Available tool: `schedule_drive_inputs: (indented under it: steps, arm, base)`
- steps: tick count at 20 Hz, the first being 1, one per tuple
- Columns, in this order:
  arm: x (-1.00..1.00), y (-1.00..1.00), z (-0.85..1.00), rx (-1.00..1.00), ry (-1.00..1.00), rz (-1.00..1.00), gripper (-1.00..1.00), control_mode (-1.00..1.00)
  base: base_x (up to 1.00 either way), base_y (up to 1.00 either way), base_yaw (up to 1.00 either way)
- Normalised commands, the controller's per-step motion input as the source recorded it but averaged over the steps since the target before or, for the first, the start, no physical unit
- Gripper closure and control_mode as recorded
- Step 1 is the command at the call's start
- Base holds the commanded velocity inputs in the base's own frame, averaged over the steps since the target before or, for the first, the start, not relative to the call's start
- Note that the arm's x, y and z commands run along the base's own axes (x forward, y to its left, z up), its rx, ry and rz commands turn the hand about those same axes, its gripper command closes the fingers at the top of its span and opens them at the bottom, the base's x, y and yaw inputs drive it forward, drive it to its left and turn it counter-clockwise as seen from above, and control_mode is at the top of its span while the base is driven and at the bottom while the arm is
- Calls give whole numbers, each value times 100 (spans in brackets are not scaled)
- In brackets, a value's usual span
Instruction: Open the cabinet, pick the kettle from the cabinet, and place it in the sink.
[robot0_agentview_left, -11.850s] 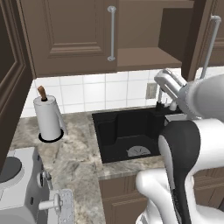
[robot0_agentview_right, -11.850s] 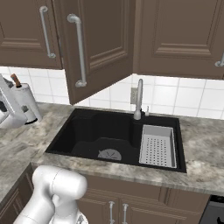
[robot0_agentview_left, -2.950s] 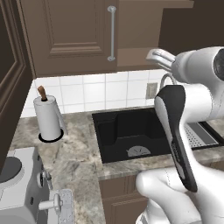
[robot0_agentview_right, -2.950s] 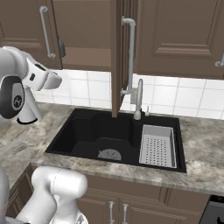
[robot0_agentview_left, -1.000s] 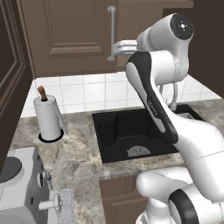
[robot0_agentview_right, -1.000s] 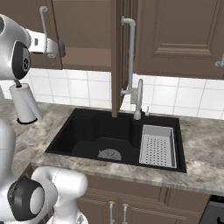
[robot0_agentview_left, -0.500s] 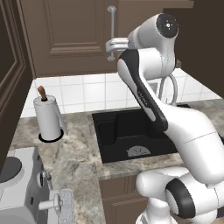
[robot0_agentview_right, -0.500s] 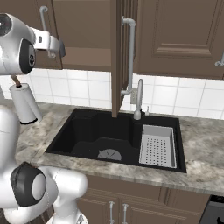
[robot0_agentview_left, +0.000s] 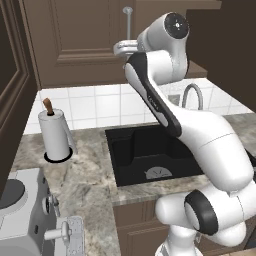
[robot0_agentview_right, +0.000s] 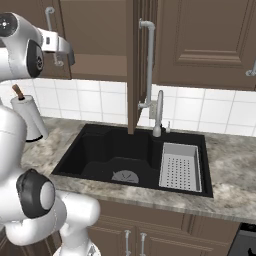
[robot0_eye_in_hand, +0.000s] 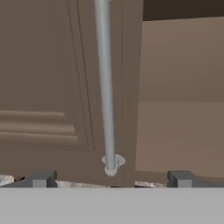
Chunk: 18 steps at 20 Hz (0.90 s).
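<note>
**Up at the left cabinet door**

High over the sink (robot0_agentview_left: 150, 150), the gripper (robot0_eye_in_hand: 109, 179) sits spread wide, empty, facing the closed left door of the cabinet (robot0_eye_in_hand: 48, 87); its silver handle (robot0_eye_in_hand: 105, 87) runs between the fingertips (right door (robot0_agentview_right: 134, 65) already swung out). A second ago the hand was further right.

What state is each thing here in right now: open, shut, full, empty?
Right cabinet door: swung wide open, edge-on in the right base view.
Left cabinet door: shut, its handle just ahead of the tool.
Tool: open, holding nothing.
Sink: empty, no kettle in it yet.
Tray: empty, sitting in the sink's right side.
Paper-towel roll: upright on the counter.
Faucet: no water running.
</note>
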Motion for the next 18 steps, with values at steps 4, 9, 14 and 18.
schedule_drive_inputs:
  steps: [4,9,14,18]
  arm:
    - [30,8,3,-3,0,0,-100,-100]
    - [30,6,1,-3,0,0,-100,-100]
    - [30,5,0,-3,0,0,-100,-100]
    - [30,0,0,0,0,0,-100,-100]
  base:
    - [0,0,0]
    - [0,0,0]
    - [0,0,0]
    - [0,0,0]
